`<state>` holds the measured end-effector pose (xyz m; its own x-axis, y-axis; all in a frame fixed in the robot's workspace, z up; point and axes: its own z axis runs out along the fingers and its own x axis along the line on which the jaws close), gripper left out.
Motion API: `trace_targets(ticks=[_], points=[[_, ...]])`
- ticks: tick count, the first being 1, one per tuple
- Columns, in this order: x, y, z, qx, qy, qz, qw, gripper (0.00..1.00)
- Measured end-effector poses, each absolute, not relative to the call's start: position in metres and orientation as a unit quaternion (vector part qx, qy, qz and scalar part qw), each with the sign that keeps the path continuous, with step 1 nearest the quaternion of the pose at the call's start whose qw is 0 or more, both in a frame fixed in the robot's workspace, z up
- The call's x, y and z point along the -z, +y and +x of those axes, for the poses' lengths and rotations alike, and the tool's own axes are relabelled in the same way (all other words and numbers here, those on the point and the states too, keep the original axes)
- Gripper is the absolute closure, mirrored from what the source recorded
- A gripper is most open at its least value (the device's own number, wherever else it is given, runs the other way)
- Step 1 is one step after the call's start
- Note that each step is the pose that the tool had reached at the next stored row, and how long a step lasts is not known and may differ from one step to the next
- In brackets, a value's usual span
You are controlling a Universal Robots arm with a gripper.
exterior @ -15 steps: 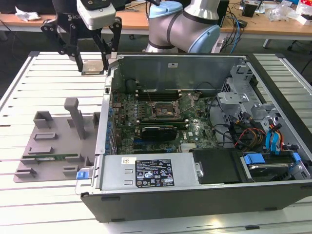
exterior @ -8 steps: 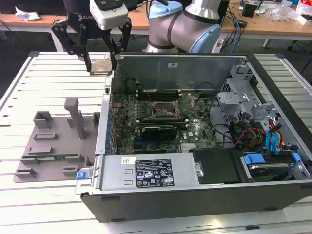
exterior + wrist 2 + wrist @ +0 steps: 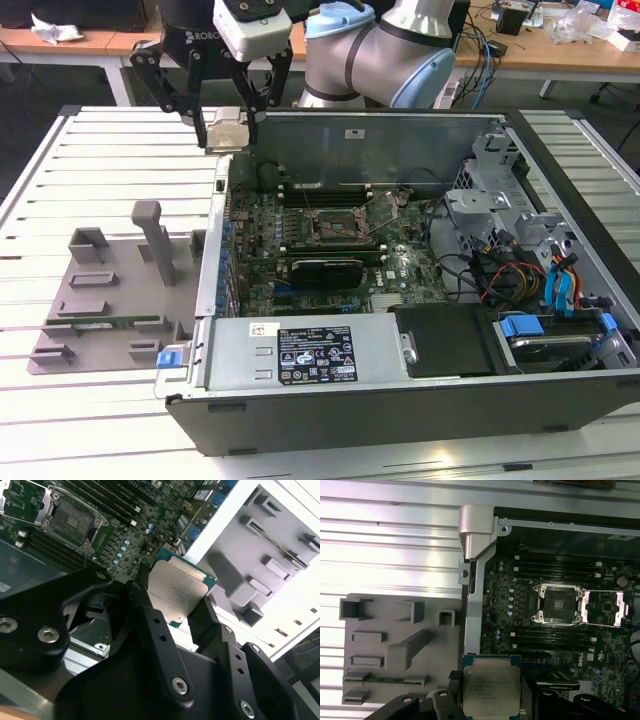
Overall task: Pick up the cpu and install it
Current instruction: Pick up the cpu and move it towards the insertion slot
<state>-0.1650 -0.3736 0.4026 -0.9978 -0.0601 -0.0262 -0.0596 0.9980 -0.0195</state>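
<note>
Carrying the cpu (image 3: 491, 690) pinched by opposite edges in the gripper (image 3: 225, 128), high over the corner of the open computer case (image 3: 330, 140) at the exterior view's left, well apart from the open socket (image 3: 335, 226). Likely best held level, gripped only at the rim, clear of the case wall, squared to the socket. Flat and square, with a dull silver lid, faint print and a thin green border.

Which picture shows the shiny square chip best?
The first wrist view: the cpu faces the camera flat, metal top plain. In the second wrist view it is tilted and the gripper covers its lower part. In the exterior view it looks tiny, held above a corner of the computer case.
</note>
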Motion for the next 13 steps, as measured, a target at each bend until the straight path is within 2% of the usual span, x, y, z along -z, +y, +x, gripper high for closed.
trace_targets(ticks=[13], points=[[-0.402,-0.373,-0.146,0.011,0.999,-0.03,0.013,0.45]])
